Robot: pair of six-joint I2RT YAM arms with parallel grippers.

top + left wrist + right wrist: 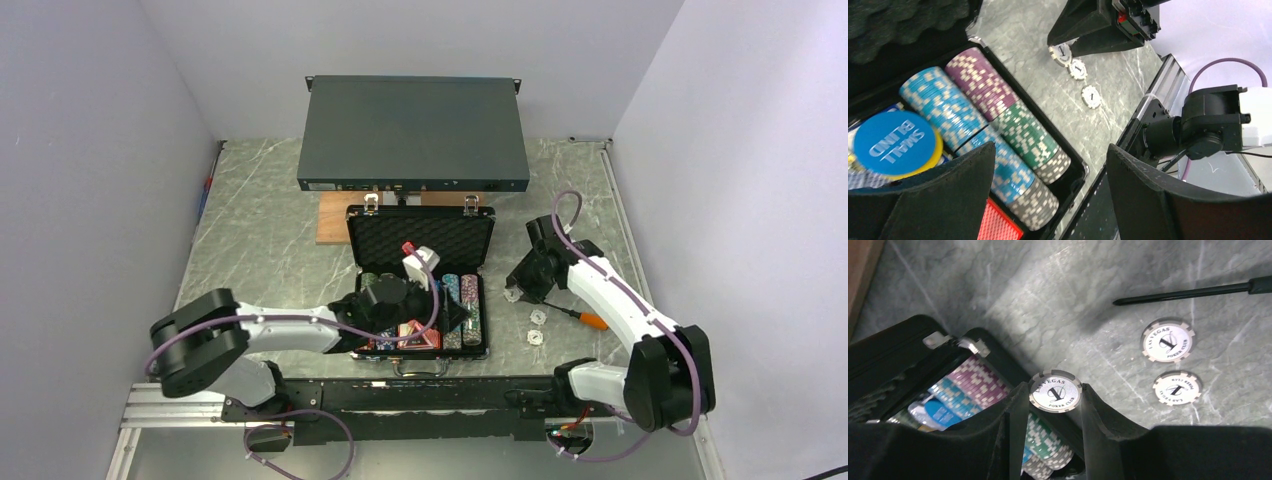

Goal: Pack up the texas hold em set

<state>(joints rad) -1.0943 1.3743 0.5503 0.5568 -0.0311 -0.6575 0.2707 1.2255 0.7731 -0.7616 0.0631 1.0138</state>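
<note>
Pinching one white chip [1055, 391] in right jaws, at three o'clock of the open briefcase [455, 238] on the counter [260, 230]. Holding left jaws spread, empty, above the chip rows [1013, 125] inside.

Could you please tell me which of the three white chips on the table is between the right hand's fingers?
The white chip nearest the case, pinched between the right hand's fingers; the other two chips lie free beside the screwdriver.
</note>
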